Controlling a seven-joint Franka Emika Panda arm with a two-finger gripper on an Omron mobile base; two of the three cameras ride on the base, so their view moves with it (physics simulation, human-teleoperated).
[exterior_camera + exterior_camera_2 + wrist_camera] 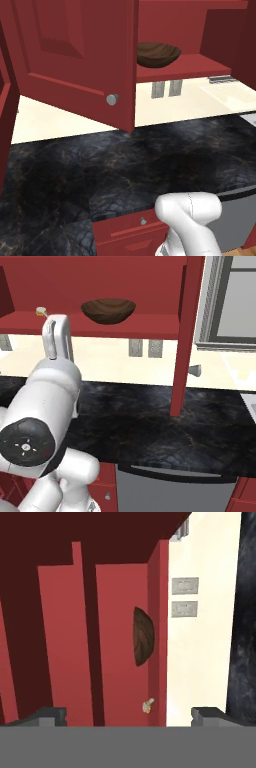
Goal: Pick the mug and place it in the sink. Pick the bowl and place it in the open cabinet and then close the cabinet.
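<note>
Dark fingertips [50, 714] of the gripper [129, 714] stand wide apart with nothing between them, facing the cabinet shelf [120, 642]. On that shelf sits the bowl [143, 637], near its front edge. From the left base view the open door [75, 60] hangs out over the black counter [150, 160]; from the right another door shows edge-on.

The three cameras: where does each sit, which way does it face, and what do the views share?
Left base view: behind the arm's left, facing the cabinet door; the arm rises lower right.
Right base view: behind the arm's right, facing the cabinet shelf; the arm rises lower left.
Hand view: on the hand, rolled sideways, open gripper toward the shelf.
All three share the bowl, resting on the shelf.
</note>
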